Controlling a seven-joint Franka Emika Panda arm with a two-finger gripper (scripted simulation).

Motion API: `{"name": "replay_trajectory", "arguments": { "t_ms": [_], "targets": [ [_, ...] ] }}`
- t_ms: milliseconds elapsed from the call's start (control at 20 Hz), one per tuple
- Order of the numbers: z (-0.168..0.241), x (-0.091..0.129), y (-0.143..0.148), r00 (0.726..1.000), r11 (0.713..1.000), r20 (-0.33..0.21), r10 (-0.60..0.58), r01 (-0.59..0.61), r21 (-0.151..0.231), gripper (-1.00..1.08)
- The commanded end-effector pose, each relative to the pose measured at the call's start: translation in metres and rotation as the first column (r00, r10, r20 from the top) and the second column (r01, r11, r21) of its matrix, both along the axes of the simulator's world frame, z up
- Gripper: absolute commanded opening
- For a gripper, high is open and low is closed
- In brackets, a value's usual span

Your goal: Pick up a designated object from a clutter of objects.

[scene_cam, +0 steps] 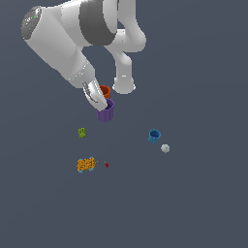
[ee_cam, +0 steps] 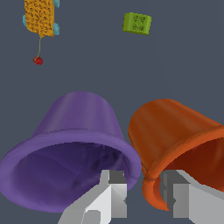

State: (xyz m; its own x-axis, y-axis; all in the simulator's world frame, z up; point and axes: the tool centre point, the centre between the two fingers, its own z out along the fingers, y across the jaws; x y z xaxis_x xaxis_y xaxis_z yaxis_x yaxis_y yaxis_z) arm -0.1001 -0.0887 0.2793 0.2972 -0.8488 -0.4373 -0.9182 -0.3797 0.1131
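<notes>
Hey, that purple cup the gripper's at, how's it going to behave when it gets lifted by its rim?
The purple cup looks thin-walled and hollow, so probably light. Its smooth, flared rim may slip if only one finger is inside. The orange cup sits right beside it, so it is likely to get nudged.

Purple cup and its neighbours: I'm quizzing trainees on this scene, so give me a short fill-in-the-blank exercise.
1. The cup right beside the purple cup is ____.
2. One of the fingers reaches inside the ____ cup.
3. The pale ball lies nearest the ____ cup.
4. The green block is ____ by the fingers.

Missing words: orange; purple; blue; untouched
</notes>
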Motion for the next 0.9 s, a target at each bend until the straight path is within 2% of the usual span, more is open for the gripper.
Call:
{"name": "replay_trajectory", "arguments": {
  "t_ms": [0, 450, 850],
  "targets": [
    [0.028, -0.002, 0.004, 1.0, 1.0, -0.001, 0.0, 0.0, 0.0, -1.0],
    [0.097, -0.004, 0.014, 1.0, 1.0, -0.006, 0.0, 0.0, 0.003, -1.0],
    [0.121, -0.002, 0.017, 1.0, 1.0, -0.008, 0.001, -0.001, 0.006, -1.0]
  ]
}}
